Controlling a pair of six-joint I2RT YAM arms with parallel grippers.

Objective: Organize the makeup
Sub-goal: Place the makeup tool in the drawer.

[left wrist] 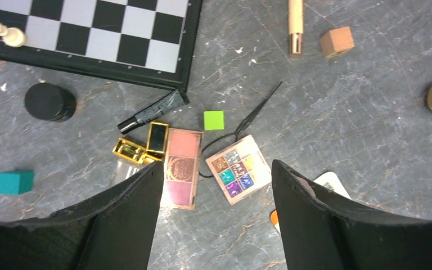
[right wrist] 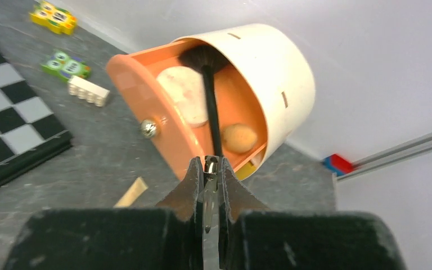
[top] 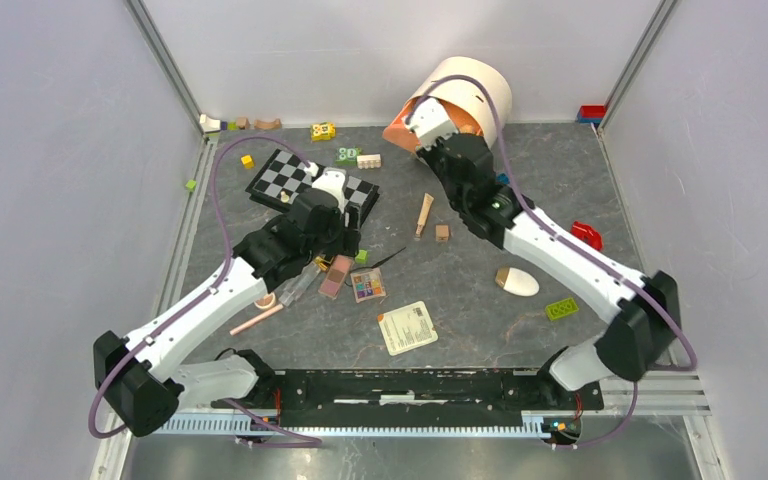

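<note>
While my right gripper [right wrist: 211, 166] is clamped on the handle end of the black brush [right wrist: 210, 112], the bristles sit inside the orange opening of the cream round box [right wrist: 275, 62], far right of the chessboard [top: 310, 185], against the back wall. Two pale round things are in there too; I can't tell what they are.

My left gripper [left wrist: 216, 169] is spread wide and holds nothing, hanging over the floor just off the chessboard's near edge. Under it are the pink palette [left wrist: 183, 167] and the multicolour palette [left wrist: 237, 169], side by side and close together. Two gold cases [left wrist: 157, 138] are at the pink one's left, touching it. A black tube [left wrist: 153, 109] lies tilted, its end right by the chessboard's near corner. The green cube [left wrist: 214, 120] sits between that corner and the palettes.

The tan squeeze tube and brown cube [left wrist: 336, 41] are right of the chessboard. The sponge [top: 517, 281] is further right and nearer. The pink pencil [top: 257, 320] is well off the near edge. The black round lid [left wrist: 49, 101] is by the near edge, and the teal cube [left wrist: 14, 181] is nearer than it.
</note>
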